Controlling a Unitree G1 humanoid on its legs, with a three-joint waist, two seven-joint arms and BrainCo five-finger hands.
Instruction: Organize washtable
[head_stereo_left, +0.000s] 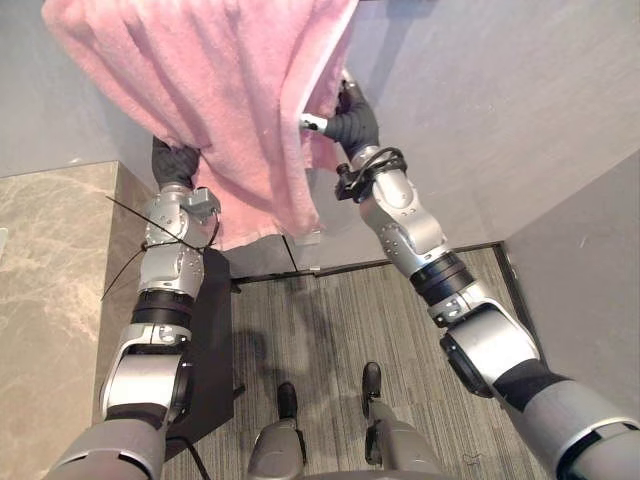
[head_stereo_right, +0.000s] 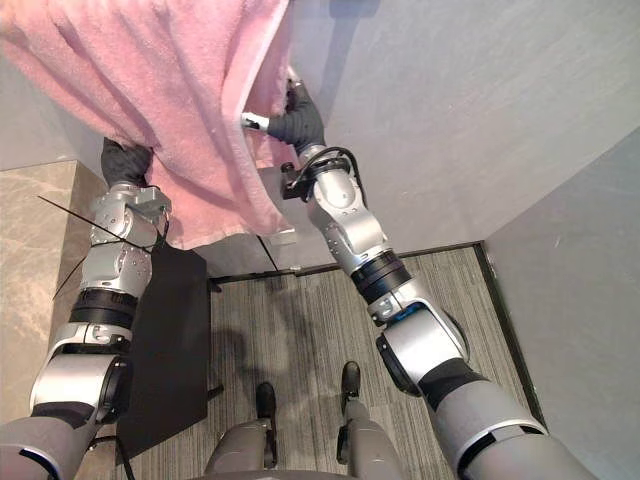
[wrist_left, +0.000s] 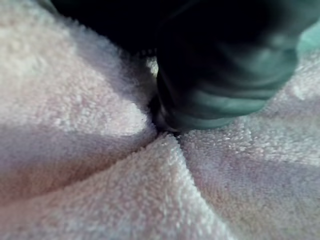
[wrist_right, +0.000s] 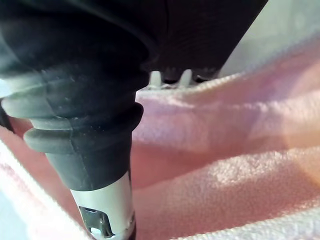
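Though the left hand clasps the pink towel — right hand in folds, still open.

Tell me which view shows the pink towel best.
Left eye view: the pink towel hangs nearly whole, lower hem visible. Right eye view crops its left side. Both wrist views show close-up folds.

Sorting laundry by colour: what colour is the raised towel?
The towel is plain pink, clearest in the left eye view.
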